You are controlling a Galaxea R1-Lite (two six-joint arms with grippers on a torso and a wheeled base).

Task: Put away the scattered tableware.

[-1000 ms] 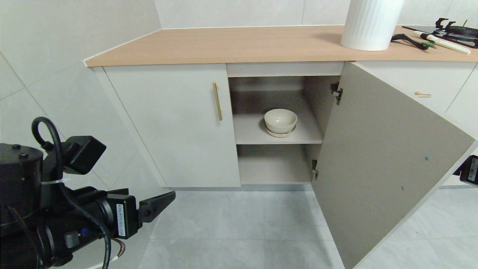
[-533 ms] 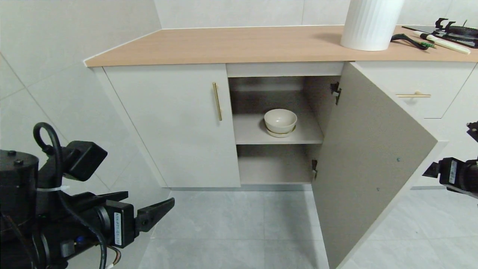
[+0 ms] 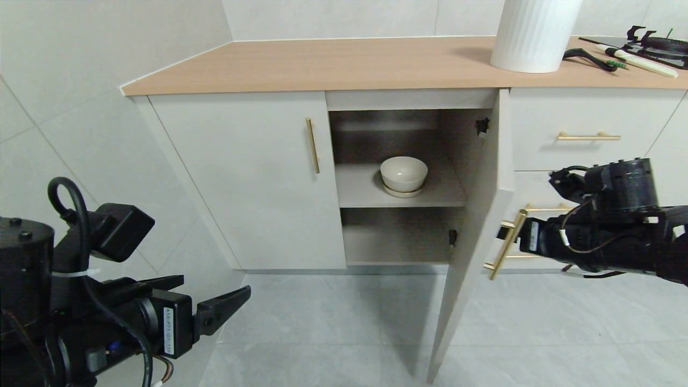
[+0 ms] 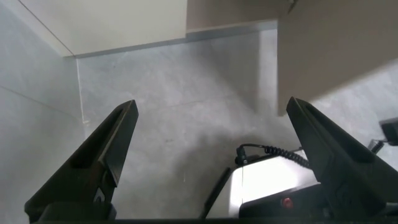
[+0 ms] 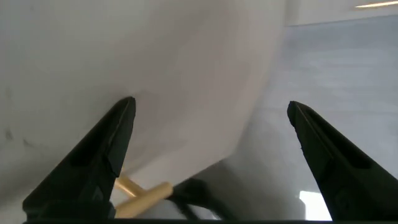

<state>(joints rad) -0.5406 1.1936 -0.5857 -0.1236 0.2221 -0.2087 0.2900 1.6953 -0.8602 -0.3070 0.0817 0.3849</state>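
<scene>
A cream bowl (image 3: 404, 172) sits on a small plate (image 3: 403, 191) on the upper shelf of the open cupboard. The cupboard door (image 3: 473, 231) stands nearly edge-on to me, its gold handle (image 3: 505, 244) facing right. My right gripper (image 3: 504, 234) is at that handle on the door's outer side. In the right wrist view the right gripper (image 5: 210, 106) is open, with the door face (image 5: 155, 62) and handle (image 5: 143, 193) close before it. My left gripper (image 3: 217, 290) hangs low at the left above the floor and is open (image 4: 211, 104), holding nothing.
A tall white ribbed container (image 3: 535, 35) and some utensils (image 3: 618, 56) are on the wooden countertop (image 3: 322, 64). Drawers with gold handles (image 3: 588, 136) lie right of the cupboard. The left door (image 3: 247, 177) is closed. Grey floor tiles (image 3: 333, 322) spread in front.
The cupboard door has swung a good way toward closing. My right arm has come in from the right edge to the door's handle. The left arm has barely moved.
</scene>
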